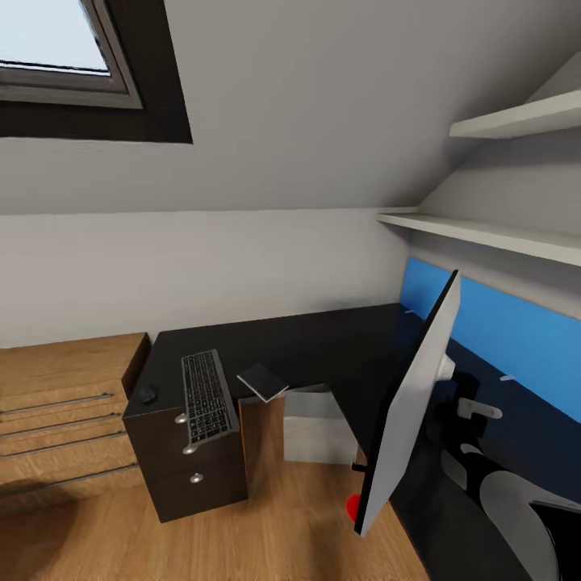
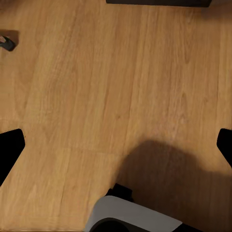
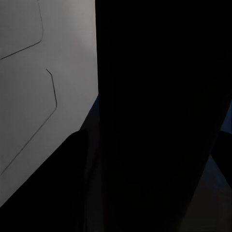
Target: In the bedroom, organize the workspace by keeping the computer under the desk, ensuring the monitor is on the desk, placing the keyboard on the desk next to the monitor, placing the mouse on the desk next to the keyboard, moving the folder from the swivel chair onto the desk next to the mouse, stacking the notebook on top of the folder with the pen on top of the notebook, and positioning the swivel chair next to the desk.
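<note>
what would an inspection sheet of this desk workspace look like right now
surface: L-shaped black desk top, mostly bare.
job's things: slim silver-grey keyboard over the drawer end; small black mouse beside it at the corner; thin dark-grey notebook overhanging the inner edge; light-grey tower computer on the floor underneath; wide flat monitor tilted, pale back showing.
clutter: nothing seen.
grippers: left open, black fingertips apart above wood floor; right cannot tell.
cables: nothing seen.
surroundings: light-wood drawer chest, white wall shelves, blue back panel.
</note>
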`<state>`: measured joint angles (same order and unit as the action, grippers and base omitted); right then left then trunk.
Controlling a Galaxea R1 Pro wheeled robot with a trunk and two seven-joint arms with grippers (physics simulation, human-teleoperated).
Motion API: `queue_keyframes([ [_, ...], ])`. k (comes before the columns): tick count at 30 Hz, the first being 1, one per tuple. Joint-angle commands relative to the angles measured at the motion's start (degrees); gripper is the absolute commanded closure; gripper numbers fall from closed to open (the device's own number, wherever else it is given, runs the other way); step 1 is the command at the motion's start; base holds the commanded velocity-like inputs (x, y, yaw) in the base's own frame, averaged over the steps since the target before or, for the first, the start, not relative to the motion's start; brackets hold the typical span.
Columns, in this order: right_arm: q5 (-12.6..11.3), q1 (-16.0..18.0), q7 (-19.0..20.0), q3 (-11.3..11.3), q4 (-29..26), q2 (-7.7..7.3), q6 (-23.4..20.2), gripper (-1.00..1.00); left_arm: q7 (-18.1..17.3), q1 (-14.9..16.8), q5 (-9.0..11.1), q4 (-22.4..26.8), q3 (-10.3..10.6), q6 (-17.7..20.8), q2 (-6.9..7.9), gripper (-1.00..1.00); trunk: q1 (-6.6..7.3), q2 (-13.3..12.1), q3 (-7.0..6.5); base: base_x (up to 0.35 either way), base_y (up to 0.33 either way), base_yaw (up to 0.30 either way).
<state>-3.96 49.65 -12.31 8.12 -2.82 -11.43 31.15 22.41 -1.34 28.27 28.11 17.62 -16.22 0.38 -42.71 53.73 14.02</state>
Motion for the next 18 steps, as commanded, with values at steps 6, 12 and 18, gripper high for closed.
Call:
queue_keyframes([
  [6, -0.3, 0.1, 0.2, 0.1, 0.0, 0.00, 0.3, 1.00, 0.4, 0.0, 0.5, 0.1, 0.5, -0.2, 0.06, -1.00, 0.03, 0.1, 0.06, -0.320, 0.001, 0.000],
  [12, -0.3, 0.1, 0.2, 0.1, 0.0, 0.07, 0.3, 1.00, 0.4, 0.0, 0.5, 0.1, 0.5, -0.2, 0.06, -1.00, 0.03, 0.1, 0.06, -0.324, -0.051, 0.000],
  [18, -0.3, 0.1, 0.3, 0.1, 0.0, 0.09, 0.3, 1.00, 0.4, 0.0, 0.5, 0.1, 0.5, -0.2, 0.06, -1.00, 0.03, 0.1, 0.06, -0.331, -0.017, 0.000],
])
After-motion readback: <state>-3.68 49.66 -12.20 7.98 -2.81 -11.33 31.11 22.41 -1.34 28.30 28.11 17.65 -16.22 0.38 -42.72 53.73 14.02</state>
